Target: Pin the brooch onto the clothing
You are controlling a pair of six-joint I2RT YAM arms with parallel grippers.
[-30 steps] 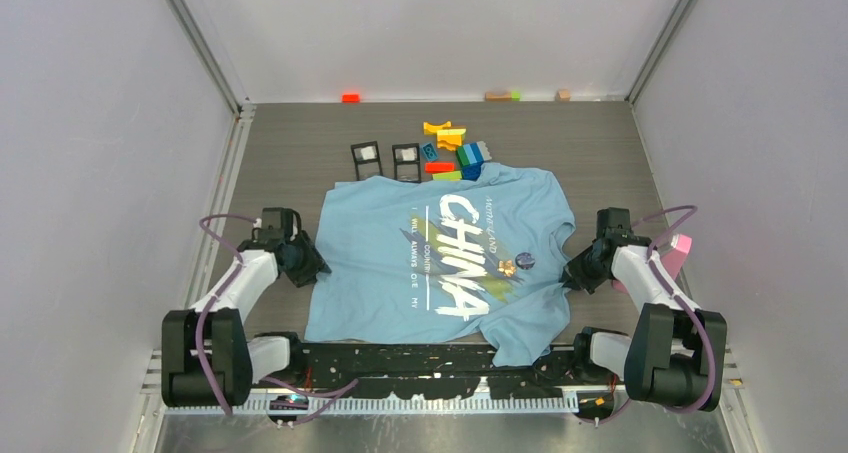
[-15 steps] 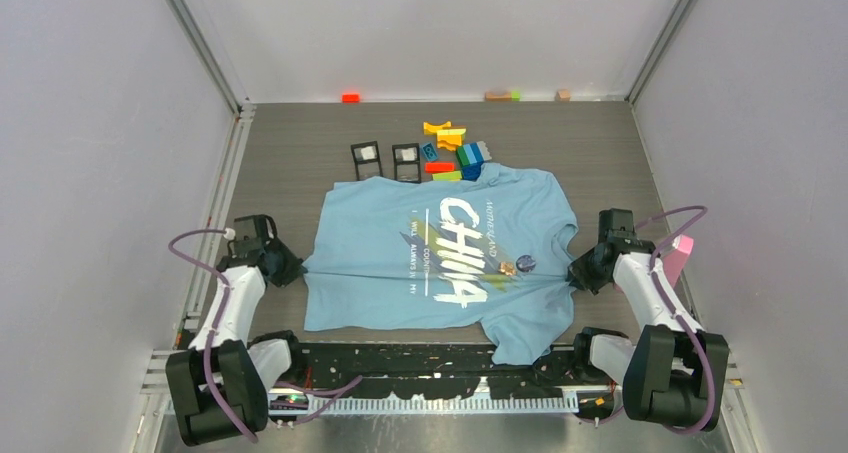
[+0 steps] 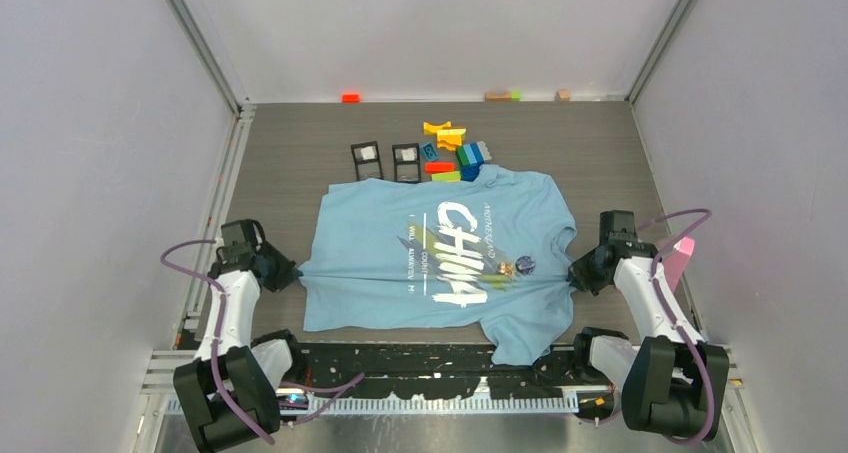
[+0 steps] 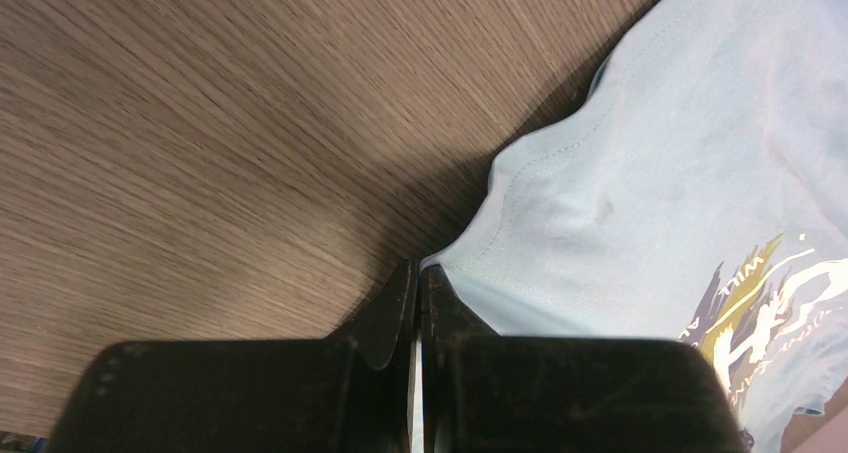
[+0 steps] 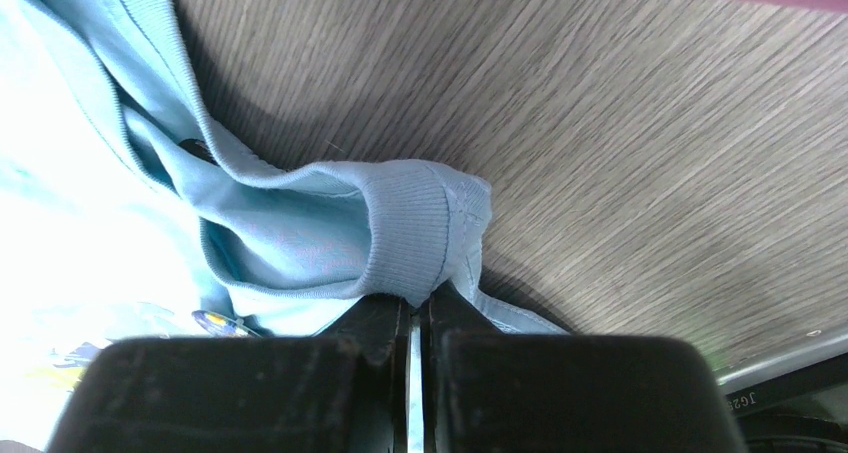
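Grey wood surface (image 3: pixel 300 153) holds a light blue CHINA T-shirt (image 3: pixel 380 293), dark blue brooch (image 3: pixel 507 267) on it toward three o'clock. My left tool (image 4: pixel 418 278) pinches its nine o'clock edge, my right tool (image 5: pixel 419 308) the three o'clock edge.

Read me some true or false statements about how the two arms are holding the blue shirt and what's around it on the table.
1. Both grippers are shut on the T-shirt. True: the left gripper pinches the hem, and the right gripper pinches the ribbed collar.
2. The T-shirt hangs clear of the table. False: it lies spread on the table.
3. The toy blocks sit beside the arm bases. False: the toy blocks lie at the shirt's far edge.
4. The white lettering faces up. True.
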